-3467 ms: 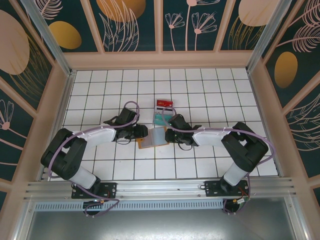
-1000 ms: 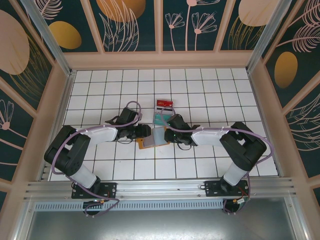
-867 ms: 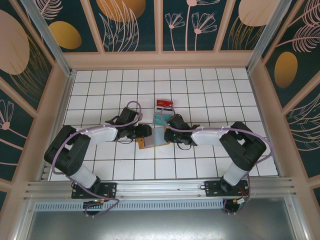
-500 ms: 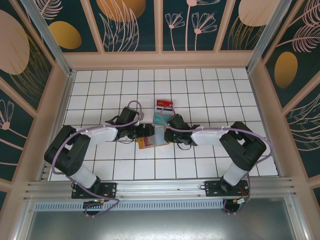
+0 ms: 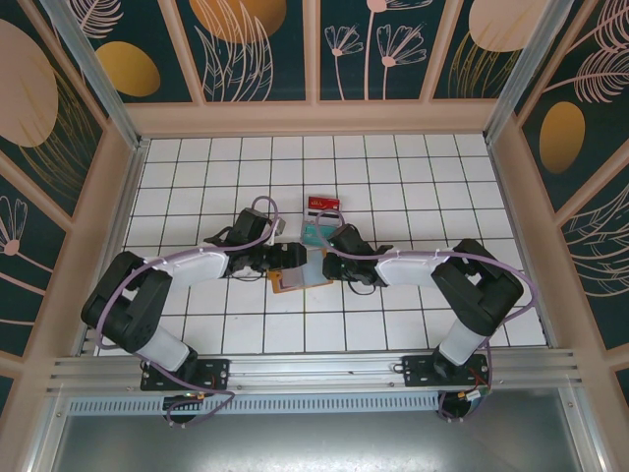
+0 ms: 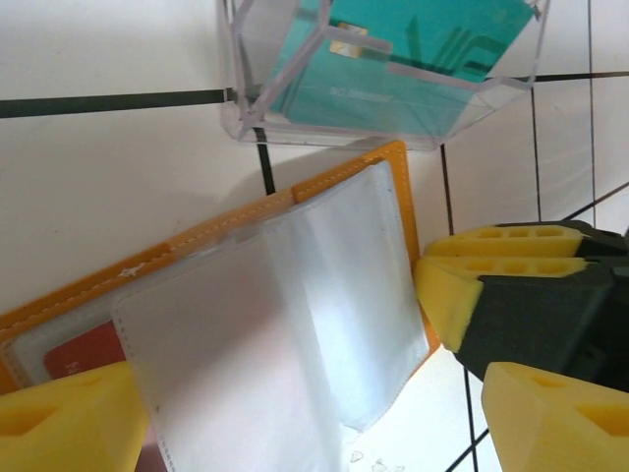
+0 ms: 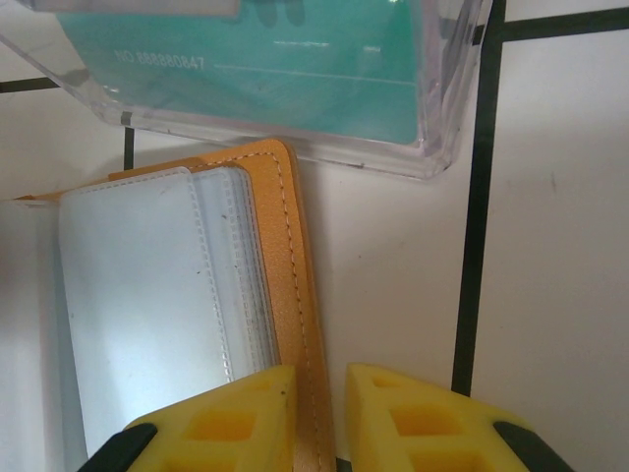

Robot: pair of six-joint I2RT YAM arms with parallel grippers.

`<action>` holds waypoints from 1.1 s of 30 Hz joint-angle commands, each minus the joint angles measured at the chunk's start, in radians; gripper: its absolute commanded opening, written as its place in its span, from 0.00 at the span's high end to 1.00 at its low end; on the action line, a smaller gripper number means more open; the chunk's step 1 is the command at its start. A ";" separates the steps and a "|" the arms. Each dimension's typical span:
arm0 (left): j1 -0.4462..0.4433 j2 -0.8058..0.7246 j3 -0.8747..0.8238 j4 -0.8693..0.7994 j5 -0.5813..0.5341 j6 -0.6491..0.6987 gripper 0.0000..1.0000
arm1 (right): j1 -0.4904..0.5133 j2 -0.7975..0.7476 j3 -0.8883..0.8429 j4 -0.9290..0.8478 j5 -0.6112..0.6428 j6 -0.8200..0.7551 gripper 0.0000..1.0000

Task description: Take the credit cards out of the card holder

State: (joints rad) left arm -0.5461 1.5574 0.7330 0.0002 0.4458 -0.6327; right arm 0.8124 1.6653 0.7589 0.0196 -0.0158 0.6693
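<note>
Orange, teal and white
Orange-edged card holder (image 6: 324,285), pale blue-grey inside; teal card (image 7: 285,69); desk (image 5: 197,187) of white tiles, black grid lines.

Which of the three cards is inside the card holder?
The red card tucked in a sleeve of the card holder. The teal card lies in a clear case beside it; the other red card lies at the far end of the same case.

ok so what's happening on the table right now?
The right gripper is pinched on the orange edge of the open card holder. The left gripper hangs open over its clear sleeves, holding nothing. A red card sits in a sleeve, not yet pulled. A teal card in a clear case lies just beyond the holder.
</note>
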 commanded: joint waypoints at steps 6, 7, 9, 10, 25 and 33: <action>-0.050 -0.002 0.040 0.033 0.068 0.010 0.17 | 0.027 0.042 -0.010 0.007 -0.027 0.028 0.78; -0.057 0.005 0.048 0.031 0.067 0.013 0.17 | 0.027 0.036 -0.013 0.007 -0.020 0.031 0.78; -0.073 0.021 0.065 0.032 0.069 0.013 0.20 | 0.025 0.017 -0.026 0.009 -0.004 0.044 0.77; -0.081 0.028 0.075 0.033 0.071 0.015 0.20 | 0.024 0.008 -0.029 0.010 0.002 0.048 0.77; -0.040 -0.042 0.054 -0.072 -0.109 0.024 0.36 | 0.004 -0.049 -0.022 0.016 0.013 0.057 0.76; 0.029 -0.067 -0.010 -0.143 -0.205 0.047 0.60 | -0.003 -0.097 0.032 -0.025 0.072 0.060 0.76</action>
State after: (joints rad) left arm -0.5175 1.4979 0.7429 -0.0895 0.2890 -0.6006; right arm 0.8169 1.6226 0.7509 0.0193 0.0093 0.7166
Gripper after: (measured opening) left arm 0.418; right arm 0.236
